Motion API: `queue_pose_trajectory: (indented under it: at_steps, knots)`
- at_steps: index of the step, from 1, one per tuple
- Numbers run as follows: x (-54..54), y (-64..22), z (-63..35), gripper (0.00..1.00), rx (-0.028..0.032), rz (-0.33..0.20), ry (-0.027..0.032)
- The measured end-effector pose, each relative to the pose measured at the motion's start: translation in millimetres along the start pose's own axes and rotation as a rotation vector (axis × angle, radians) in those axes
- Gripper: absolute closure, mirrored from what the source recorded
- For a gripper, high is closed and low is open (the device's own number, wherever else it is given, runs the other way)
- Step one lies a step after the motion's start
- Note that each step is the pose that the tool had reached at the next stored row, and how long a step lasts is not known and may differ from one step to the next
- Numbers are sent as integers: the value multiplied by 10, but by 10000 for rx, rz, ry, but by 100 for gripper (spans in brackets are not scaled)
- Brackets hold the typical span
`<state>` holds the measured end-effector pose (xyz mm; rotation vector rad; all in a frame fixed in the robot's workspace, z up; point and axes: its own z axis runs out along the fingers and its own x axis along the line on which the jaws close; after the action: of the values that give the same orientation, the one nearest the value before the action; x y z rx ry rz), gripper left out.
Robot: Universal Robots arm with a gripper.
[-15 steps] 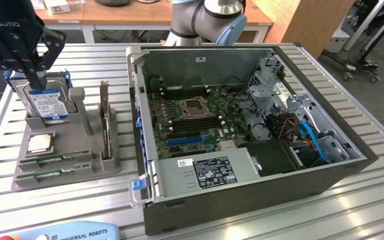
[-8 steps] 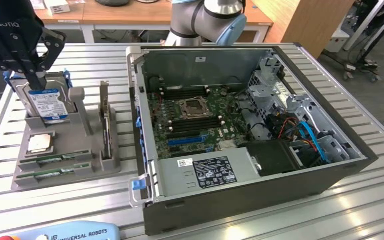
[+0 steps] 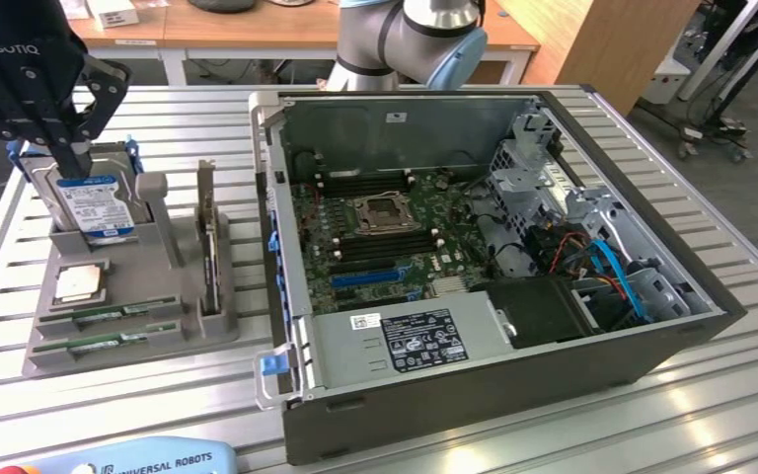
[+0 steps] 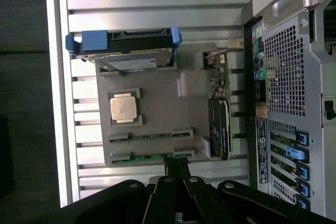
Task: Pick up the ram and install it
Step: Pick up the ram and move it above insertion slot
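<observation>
The pincer is shut to a narrow point, its black fingers pressed together with nothing between them. In the wrist view the pincer looks the same, closed and empty. It hangs above the grey holder on the exterior view's left. There it is over the end where the hard drive stands on edge, and it touches nothing.

The ram lies flat in a groove at the opposite end of the holder, with a second stick in the groove just beside it. Both green strips also show in the wrist view, the ram and the second stick, each seated in its groove. A processor chip sits in its recess between the sticks and the hard drive. An expansion card stands upright on the side of the holder nearest the computer case.

The case lies open on the slatted metal surface, just beside the holder. Its motherboard faces up, and the long dark slots on either side of the processor socket look empty, as far as can be made out.

Judging from this, the task is at its very start. The ram has not been gripped or lifted, so both the pickup and the seating in a slot remain undone.
</observation>
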<state>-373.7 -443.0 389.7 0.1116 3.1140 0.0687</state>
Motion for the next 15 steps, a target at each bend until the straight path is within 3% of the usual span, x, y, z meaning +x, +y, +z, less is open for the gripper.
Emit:
queue_pose_trajectory:
  at_steps: [5,15]
  knots:
    - [0,-1,1,90,11,-408,15]
    - [0,0,3,90,-25,-1983,85]
